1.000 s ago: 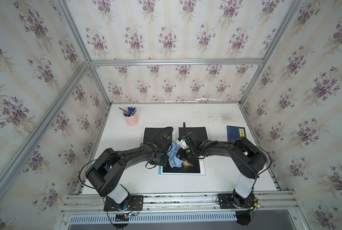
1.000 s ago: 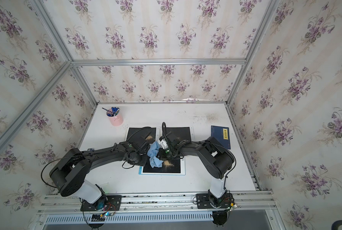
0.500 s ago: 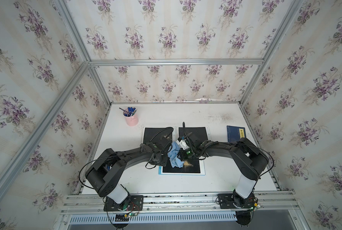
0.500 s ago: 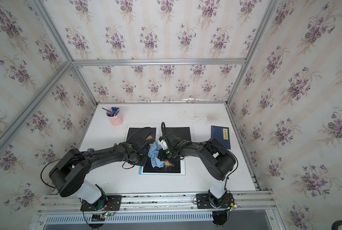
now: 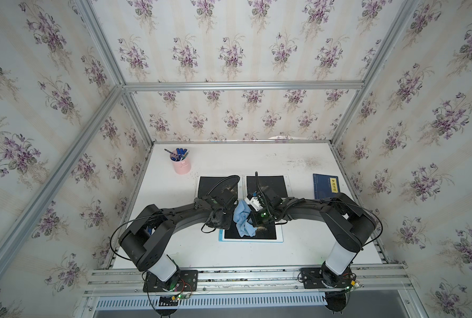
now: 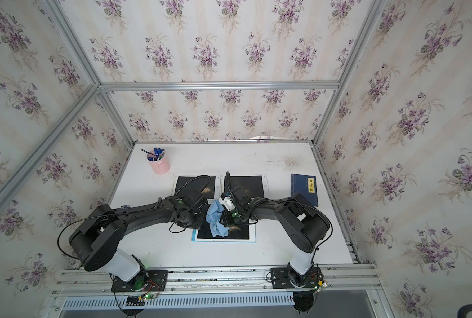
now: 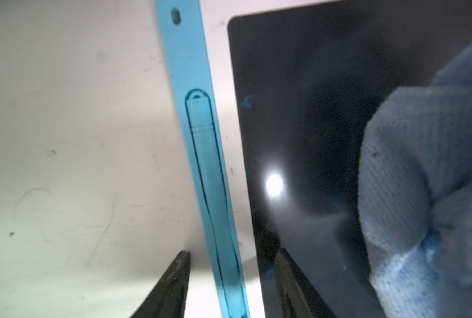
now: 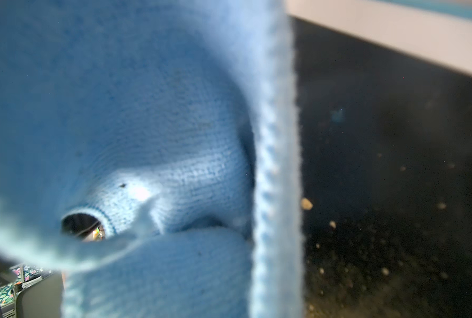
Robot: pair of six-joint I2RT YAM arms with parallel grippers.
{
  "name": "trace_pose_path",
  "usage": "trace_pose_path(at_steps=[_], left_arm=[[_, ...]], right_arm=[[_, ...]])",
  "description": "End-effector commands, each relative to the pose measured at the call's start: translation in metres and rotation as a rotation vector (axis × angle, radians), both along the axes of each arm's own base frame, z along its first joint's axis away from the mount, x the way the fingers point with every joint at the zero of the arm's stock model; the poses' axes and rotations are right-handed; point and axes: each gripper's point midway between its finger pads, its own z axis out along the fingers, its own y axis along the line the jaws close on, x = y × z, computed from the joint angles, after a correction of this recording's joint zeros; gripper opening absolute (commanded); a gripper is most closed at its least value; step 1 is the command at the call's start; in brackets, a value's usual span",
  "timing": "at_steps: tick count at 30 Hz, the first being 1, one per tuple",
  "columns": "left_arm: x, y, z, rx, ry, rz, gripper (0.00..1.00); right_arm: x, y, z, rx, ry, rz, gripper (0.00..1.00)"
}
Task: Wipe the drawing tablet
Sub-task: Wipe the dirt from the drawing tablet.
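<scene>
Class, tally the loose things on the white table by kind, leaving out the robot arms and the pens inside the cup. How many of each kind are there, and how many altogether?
drawing tablets: 3
cloth: 1
pen cup: 1
book: 1
total: 6

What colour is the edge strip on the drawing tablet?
Light blue; the edge strip shows best in the left wrist view.
</scene>
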Motion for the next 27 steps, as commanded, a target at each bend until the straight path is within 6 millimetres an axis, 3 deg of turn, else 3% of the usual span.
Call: trace_pose_path(at_steps=[1, 16, 27], left_arm=[[-0.014, 0.017, -0.01, 0.073, 0.054, 0.009, 0.51], [-0.015, 0.018, -0.008, 0.066, 0.048, 0.012, 0.51], [-0.015, 0.019, -0.006, 0.063, 0.04, 0.013, 0.51]], right_arm=[[-0.039, -0.051, -0.037, -0.242, 0.166, -0.028, 0.0], [-0.04, -0.102, -0.051, -0.304, 0.275, -0.252, 0.0], [-0.032, -0.144, -0.045, -0.306, 0.297, -0.399, 0.0]])
